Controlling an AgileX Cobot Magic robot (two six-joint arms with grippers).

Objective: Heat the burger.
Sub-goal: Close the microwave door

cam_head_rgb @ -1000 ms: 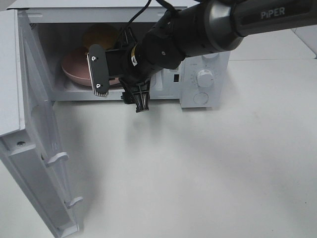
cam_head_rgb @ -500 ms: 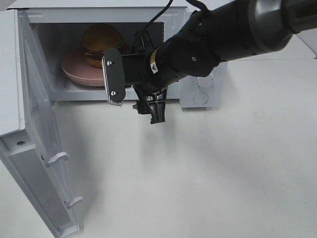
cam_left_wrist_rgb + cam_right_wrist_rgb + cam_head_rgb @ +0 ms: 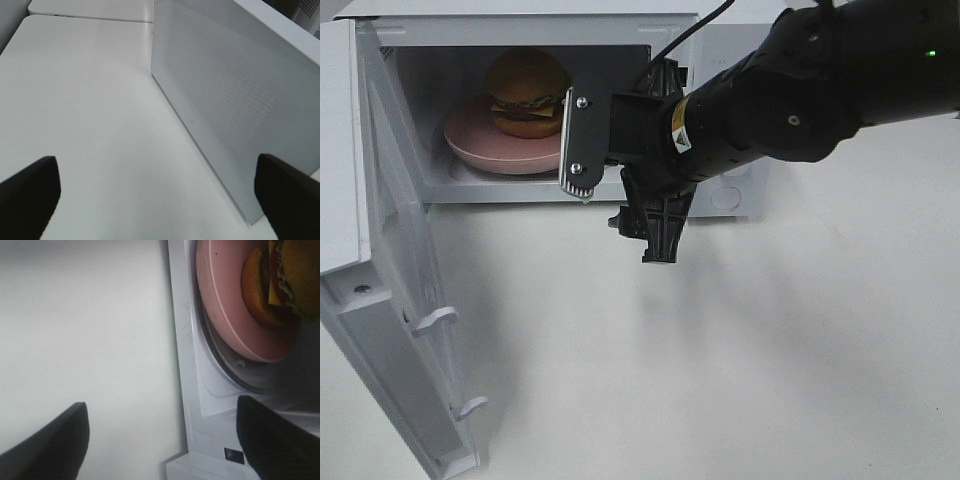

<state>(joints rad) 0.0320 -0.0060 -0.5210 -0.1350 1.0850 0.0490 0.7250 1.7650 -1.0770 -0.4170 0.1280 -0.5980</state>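
The burger (image 3: pixel 527 92), with its golden bun, lettuce and cheese, sits on a pink plate (image 3: pixel 498 150) inside the open microwave (image 3: pixel 520 30). My right gripper (image 3: pixel 620 222) hangs open and empty just outside the oven's mouth, in front of its lower right corner. In the right wrist view the burger (image 3: pixel 260 285) and the plate (image 3: pixel 225 305) lie beyond the gripper (image 3: pixel 165 445), whose dark fingertips (image 3: pixel 50 445) stand far apart over the table and the oven's sill. My left gripper (image 3: pixel 160 200) is open, empty, and faces the outside of the microwave door (image 3: pixel 240 110).
The microwave door (image 3: pixel 390 300) swings out wide at the left, reaching the table's front. My right arm (image 3: pixel 800 90) covers most of the control panel (image 3: pixel 730 195). Bare white table (image 3: pixel 720 380) spreads in front of the oven.
My right gripper has drawn back out of the oven's mouth, moving right and toward the front. The burger, half hidden behind it before, now shows in full.
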